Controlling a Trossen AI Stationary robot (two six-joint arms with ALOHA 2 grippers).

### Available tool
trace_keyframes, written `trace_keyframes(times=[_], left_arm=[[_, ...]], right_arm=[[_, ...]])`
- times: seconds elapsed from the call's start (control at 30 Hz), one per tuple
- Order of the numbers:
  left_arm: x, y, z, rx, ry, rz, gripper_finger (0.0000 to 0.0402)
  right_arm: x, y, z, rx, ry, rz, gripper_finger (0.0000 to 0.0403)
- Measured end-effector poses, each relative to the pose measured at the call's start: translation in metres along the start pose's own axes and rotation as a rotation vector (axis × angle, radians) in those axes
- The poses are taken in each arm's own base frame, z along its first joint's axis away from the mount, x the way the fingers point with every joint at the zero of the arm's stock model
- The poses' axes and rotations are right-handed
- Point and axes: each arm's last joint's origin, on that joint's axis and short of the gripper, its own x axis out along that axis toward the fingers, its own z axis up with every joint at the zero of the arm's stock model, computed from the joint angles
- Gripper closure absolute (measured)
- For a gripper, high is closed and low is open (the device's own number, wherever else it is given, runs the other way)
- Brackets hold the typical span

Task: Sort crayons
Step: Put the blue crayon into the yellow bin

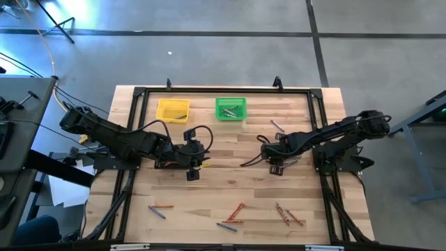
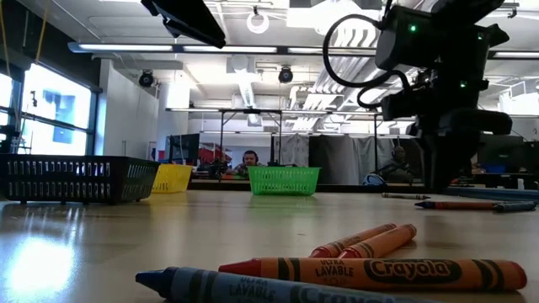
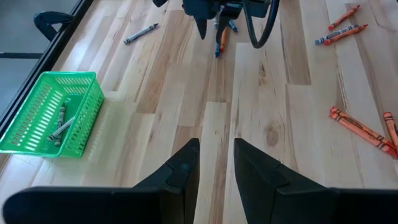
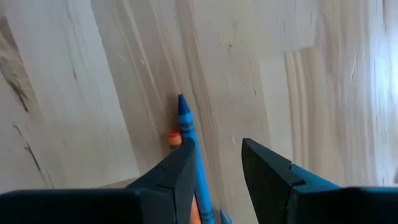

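Just beside one right finger (image 4: 177,177), not between them, lies a blue crayon (image 4: 188,140), pointing forward; right fingers narrowly apart, empty; left fingers (image 3: 214,168) likewise, farther off.

Overhead camera faces straight down on the whole surface (image 1: 230,174); the low one skims level toward the green bin (image 2: 285,180) — the left wrist camera sees it too, the right hugs the wood.
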Motion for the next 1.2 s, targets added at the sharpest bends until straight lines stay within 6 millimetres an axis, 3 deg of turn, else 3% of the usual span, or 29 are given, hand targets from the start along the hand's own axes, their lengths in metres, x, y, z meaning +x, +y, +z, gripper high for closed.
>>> trace_keyframes(times=[0.83,1.2], left_arm=[[0.0,-0.0001,-0.0003,-0.008,0.003,-0.006,0.0316],[0.0,-0.0002,-0.0003,-0.016,0.004,-0.007,0.0316]], right_arm=[[0.0008,-0.0001,-0.0016,0.092,0.02,0.001,0.0279],[-0.0003,0.0073,-0.004,-0.012,0.014,0.0,0.0279]])
